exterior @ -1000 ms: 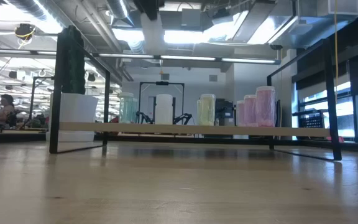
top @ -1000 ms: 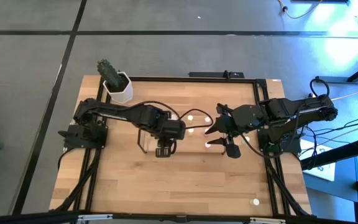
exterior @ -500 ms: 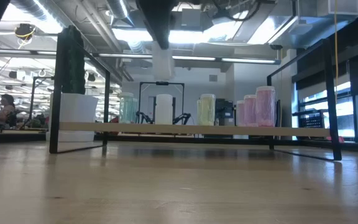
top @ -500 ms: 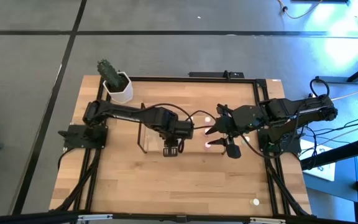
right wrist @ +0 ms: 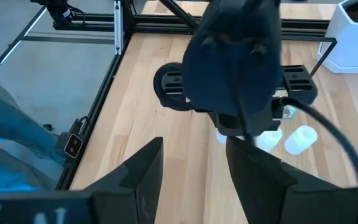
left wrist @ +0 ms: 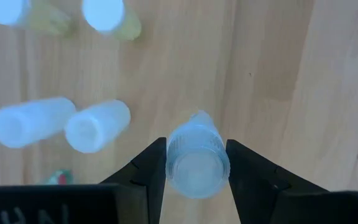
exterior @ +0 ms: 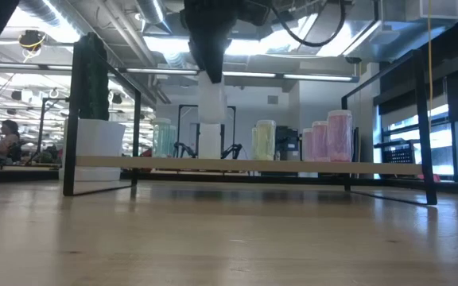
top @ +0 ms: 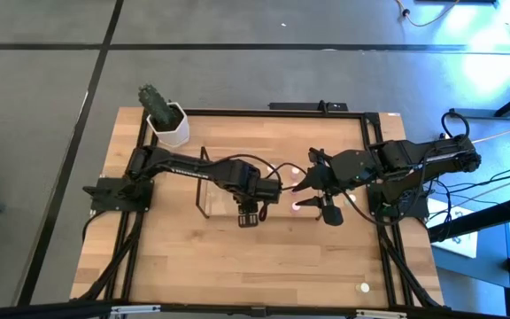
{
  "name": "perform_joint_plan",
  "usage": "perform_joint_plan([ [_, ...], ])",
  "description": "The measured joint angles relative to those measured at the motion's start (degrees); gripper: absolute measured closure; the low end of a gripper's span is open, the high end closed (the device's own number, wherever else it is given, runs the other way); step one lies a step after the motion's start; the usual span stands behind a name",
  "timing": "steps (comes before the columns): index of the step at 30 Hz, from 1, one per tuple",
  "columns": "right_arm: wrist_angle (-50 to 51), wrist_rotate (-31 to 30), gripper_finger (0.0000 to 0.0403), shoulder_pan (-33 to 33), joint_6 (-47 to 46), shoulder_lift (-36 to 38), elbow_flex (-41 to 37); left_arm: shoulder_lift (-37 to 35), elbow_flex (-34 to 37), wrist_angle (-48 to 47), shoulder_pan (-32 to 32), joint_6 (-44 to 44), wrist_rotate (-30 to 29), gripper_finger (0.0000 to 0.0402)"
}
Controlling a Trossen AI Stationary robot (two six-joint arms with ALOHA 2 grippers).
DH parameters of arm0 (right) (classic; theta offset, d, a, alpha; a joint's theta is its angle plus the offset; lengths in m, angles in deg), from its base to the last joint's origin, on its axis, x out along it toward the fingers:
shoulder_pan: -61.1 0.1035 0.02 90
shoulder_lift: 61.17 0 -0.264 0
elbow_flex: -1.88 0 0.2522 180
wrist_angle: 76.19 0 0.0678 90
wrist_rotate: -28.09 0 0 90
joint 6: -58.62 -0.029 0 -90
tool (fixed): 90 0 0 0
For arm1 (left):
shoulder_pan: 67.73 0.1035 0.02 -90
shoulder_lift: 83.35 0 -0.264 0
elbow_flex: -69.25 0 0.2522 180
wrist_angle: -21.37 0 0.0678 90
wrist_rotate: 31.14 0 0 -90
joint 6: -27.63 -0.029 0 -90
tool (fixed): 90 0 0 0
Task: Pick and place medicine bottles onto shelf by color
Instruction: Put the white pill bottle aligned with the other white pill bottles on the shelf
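From above, the left gripper (top: 249, 215) reaches out over the middle of the table (top: 175, 275), just past the shelf (top: 209, 197), while the right gripper (top: 312, 197) waits close by, near a pink-lit bottle (top: 297, 206); one stray bottle (top: 364, 287) lies well apart at the near right corner; a white plant pot (top: 168, 126) stands at the far left corner.

At table height, a white bottle (exterior: 211, 101) hangs upright under dark fingers, clear above the shelf's plank (exterior: 245, 164); greenish (exterior: 162, 137), white (exterior: 210, 139), yellowish (exterior: 264, 140) and pink (exterior: 329, 135) bottles already stand along it.

The left wrist view shows the jaws closed on the white bottle (left wrist: 196, 163); four more bottles stand on the shelf beyond, two pale (left wrist: 61, 122) and two yellowish (left wrist: 110, 15).

The right wrist view shows its own fingers (right wrist: 143, 168) apart with nothing between them, facing the left arm.

Judged from this, the carry step is in hand; next, the white bottle should be lowered beside the white one on the shelf, kept upright, then released.
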Motion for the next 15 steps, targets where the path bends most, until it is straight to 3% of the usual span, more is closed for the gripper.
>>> perform_joint_plan([
  [8, -0.2, 0.0, 0.0225, 0.0, 0.0, 0.0, 0.0, 0.2, 0.2, 0.1, -0.4, 4.3, -0.9, 0.0266],
  [15, -0.3, 0.0, 0.0225, 0.0, 0.0, 0.0, 0.0, 0.2, 4.7, 3.4, -0.7, 5.2, -0.3, 0.0266],
])
